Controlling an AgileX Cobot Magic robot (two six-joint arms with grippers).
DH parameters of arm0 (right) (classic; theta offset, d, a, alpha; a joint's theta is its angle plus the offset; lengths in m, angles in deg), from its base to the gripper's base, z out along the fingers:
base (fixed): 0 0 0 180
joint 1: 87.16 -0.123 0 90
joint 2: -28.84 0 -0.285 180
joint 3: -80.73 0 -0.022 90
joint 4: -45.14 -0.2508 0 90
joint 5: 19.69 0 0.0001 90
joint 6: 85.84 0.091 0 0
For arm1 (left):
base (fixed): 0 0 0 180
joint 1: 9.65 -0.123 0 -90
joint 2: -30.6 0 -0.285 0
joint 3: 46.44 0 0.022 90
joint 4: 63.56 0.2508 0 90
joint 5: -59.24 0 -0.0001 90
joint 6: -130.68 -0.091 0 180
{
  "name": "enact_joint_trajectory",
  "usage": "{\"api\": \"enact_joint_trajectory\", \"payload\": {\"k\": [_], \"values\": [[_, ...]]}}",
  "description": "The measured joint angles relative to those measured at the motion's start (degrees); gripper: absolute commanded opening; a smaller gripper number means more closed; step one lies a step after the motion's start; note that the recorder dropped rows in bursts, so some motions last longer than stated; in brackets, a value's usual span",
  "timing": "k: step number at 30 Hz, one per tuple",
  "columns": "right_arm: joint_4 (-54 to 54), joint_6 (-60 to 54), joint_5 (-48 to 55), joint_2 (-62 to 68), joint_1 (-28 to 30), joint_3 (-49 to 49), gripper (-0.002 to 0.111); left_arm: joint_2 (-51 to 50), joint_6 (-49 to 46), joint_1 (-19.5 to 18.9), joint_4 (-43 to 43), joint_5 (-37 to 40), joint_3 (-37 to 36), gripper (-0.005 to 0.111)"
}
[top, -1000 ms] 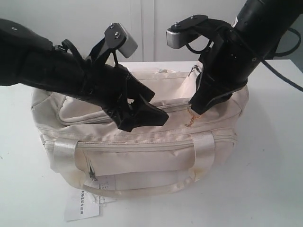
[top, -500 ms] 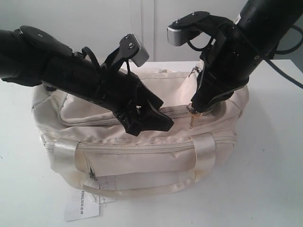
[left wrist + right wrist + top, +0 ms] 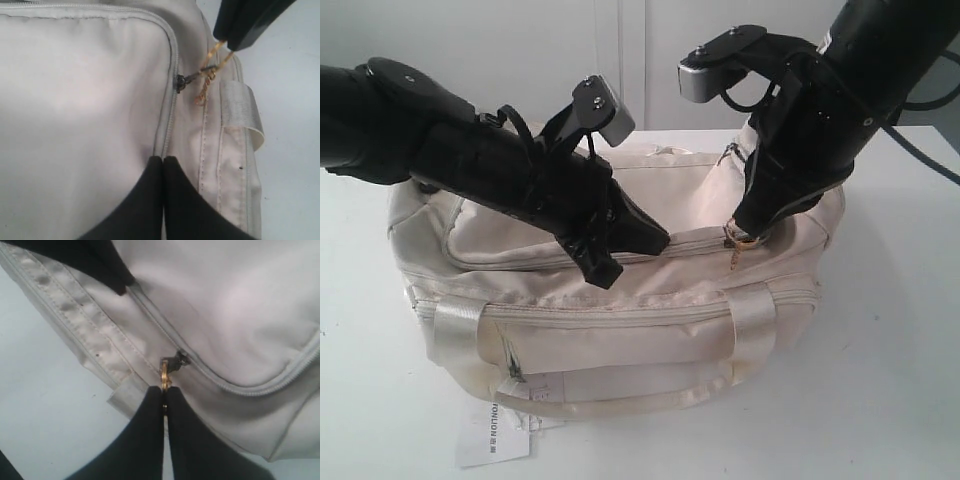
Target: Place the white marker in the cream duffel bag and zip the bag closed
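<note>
The middle of the surface [image 3: 890,390] is filled by the cream duffel bag [image 3: 620,330]. The room above its top is crossed by both arms. The left tool [image 3: 655,240], jaws pressed together, is held over the zipper seam. The right tool [image 3: 745,230], clamped on the gold zipper pull [image 3: 207,80], stands near it, so only a narrow gap is left between them. Bare surface is seen at both ends of the bag. The front strip is partly taken by a paper tag [image 3: 492,435].
</note>
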Motion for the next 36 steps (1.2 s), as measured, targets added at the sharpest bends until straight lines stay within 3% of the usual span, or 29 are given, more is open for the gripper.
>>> {"api": "enact_joint_trajectory", "payload": {"k": [3,5,10,12,19,29,33,34,35,36], "values": [[2.0,0.1,0.0,0.0,0.0,0.0,0.0,1.3,0.0,0.0,0.4,-0.1,0.0,0.004],[2.4,0.2,0.0,0.0,0.0,0.0,0.0,2.7,0.0,0.0,0.6,-0.8,0.0,0.018],[2.4,0.4,0.0,0.0,0.0,0.0,0.0,4.6,-0.9,0.0,1.1,-1.9,0.0,0.083],[2.3,0.4,0.0,0.0,0.0,0.0,0.0,4.5,-1.2,0.0,1.3,-1.3,0.0,0.09],[2.2,0.4,0.0,0.0,0.0,0.0,0.0,1.1,-0.4,0.0,2.6,0.9,0.0,0.083],[0.6,0.5,0.0,0.0,0.0,0.0,0.0,-3.0,-0.6,0.0,3.1,-1.6,0.0,0.077],[0.6,0.5,0.0,0.0,0.0,0.0,0.0,-3.7,-0.9,0.0,3.2,-2.8,0.0,0.052],[0.6,0.5,0.0,0.0,0.0,0.0,0.0,-3.8,-1.0,0.0,3.2,-3.1,0.0,0.03],[0.6,0.5,0.0,0.0,0.0,0.0,0.0,-4.0,-1.0,0.0,3.2,-3.8,0.0,0.02],[0.6,0.5,0.0,0.0,0.0,0.0,0.0,-4.0,-1.0,0.0,3.2,-3.8,0.0,-0.001]]}}
